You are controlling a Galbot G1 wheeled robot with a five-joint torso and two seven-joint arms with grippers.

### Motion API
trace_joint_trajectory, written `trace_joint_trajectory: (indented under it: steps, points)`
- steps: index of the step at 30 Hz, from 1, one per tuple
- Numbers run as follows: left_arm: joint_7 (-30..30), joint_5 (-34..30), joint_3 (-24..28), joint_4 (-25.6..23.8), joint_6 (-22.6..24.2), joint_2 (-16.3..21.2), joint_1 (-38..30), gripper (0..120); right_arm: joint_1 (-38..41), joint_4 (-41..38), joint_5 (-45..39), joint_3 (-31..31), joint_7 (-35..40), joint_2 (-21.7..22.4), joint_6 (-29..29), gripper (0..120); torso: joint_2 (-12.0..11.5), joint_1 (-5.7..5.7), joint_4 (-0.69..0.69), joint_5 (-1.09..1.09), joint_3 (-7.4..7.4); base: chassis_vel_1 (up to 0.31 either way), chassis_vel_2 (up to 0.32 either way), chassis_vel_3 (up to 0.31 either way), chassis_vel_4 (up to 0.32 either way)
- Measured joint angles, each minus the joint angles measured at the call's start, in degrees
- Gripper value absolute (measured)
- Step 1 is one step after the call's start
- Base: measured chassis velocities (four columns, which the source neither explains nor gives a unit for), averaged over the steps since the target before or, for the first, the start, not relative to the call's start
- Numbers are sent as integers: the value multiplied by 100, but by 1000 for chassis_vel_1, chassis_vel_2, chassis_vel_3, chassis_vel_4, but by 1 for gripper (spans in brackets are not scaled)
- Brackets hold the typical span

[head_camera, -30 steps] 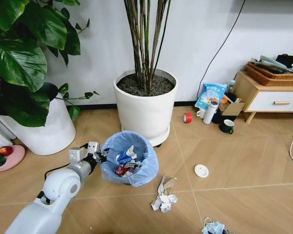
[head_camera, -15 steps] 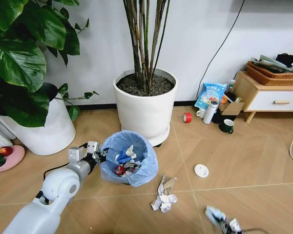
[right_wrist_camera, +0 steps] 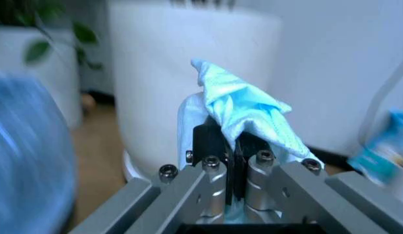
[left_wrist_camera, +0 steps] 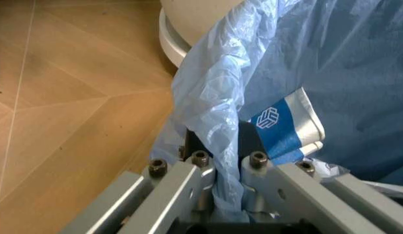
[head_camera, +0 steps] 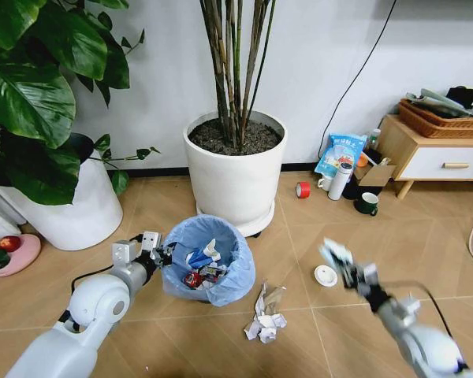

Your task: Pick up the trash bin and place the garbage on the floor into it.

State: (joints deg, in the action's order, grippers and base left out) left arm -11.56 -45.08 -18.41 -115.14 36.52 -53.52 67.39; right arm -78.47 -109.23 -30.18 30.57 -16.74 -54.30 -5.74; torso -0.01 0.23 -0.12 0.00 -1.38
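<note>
The trash bin (head_camera: 230, 277), lined with a light-blue bag, stands on the floor (head_camera: 394, 244) in front of the middle plant pot and holds several litter pieces. My left gripper (head_camera: 164, 254) is shut on its bag-covered rim (left_wrist_camera: 214, 97), as the left wrist view shows (left_wrist_camera: 224, 146). To the bin's right, my right gripper (head_camera: 348, 272) hangs above the floor, shut on a light-blue face mask (head_camera: 333, 252), also seen in the right wrist view (right_wrist_camera: 243, 109). A white disc (head_camera: 325, 276) lies just beneath it. Crumpled paper wads (head_camera: 264, 319) lie in front of the bin.
A big white plant pot (head_camera: 236, 177) stands right behind the bin; another (head_camera: 79, 209) stands at the left. A red tape roll (head_camera: 302, 190), a mug (head_camera: 367, 204) and bottles sit by a wooden cabinet (head_camera: 433, 153) at the right.
The face mask has left the floor. My right arm has risen with it from the lower edge to beside the white disc. The left gripper still holds the bin.
</note>
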Motion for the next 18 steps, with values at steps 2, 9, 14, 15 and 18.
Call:
trace_joint_trajectory:
  steps: [2,9,14,15,18]
  points:
    - [-3,-19,35,15,8,9,-37,0,198,-340,-274,-173,107,218,271,0,0,0,0,-5,0,0,0,0,0]
    - [-5,-41,179,132,51,-10,-178,0,954,-1068,-1273,-868,209,858,1019,0,0,0,-2,-7,0,0,0,0,0]
    - [-20,-52,229,175,79,-26,-230,0,1789,-1021,-1761,-1788,306,908,1290,0,1,0,-1,-6,0,0,0,0,0]
    - [-20,-52,229,175,79,-26,-230,0,1789,-1021,-1761,-1788,306,908,1290,0,1,0,-1,-6,0,0,0,0,0]
    - [-23,-66,231,179,88,-22,-244,0,2112,-869,-1781,-2166,308,803,1328,0,1,0,0,-3,0,0,0,0,0]
